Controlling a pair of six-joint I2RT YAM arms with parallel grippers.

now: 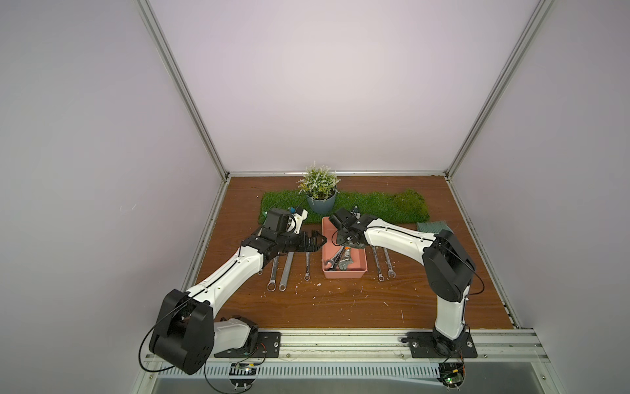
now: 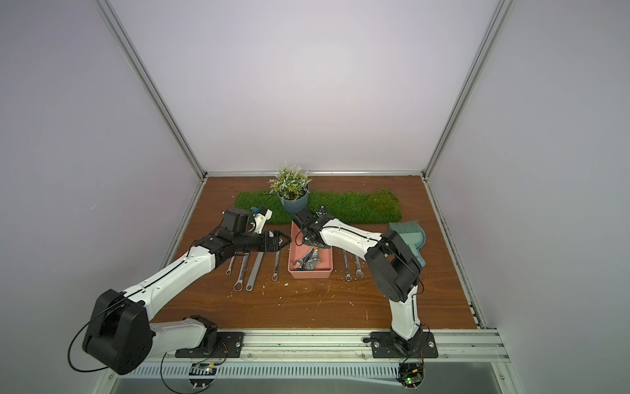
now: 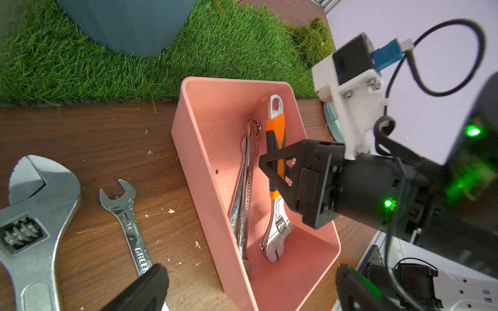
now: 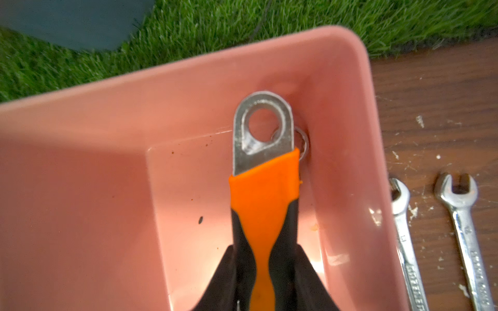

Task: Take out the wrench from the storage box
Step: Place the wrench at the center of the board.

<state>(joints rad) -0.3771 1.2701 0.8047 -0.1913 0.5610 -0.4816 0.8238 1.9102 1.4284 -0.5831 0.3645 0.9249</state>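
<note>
– Starting at the right gripper (image 4: 265, 258): what is shown between its jaws?
– The black-and-orange handle of the adjustable wrench (image 4: 264, 194) is clamped there, with the fingers (image 4: 221, 277) pressed against both of its sides. The grip is placed at mid-handle, and the eyelet end is seen beyond the fingertips.
– Where is the wrench located?
– It is contained in the storage box (image 3: 188, 150), beside the combination wrenches (image 3: 246, 188) that lie along the floor. Its head is seen low in the box. The box is set on the table (image 1: 341, 300) at the edge of the grass mat (image 1: 368, 204), and other wrenches (image 1: 381, 261) are laid out on either side.
– Which step is judged to be in hand?
– The grasp is judged made and the lift not yet carried out. A straight rise clear of the rim is called for, followed by a carry to bare table. The left gripper (image 1: 320, 239) is held wide apart and empty, near the box's rim.
</note>
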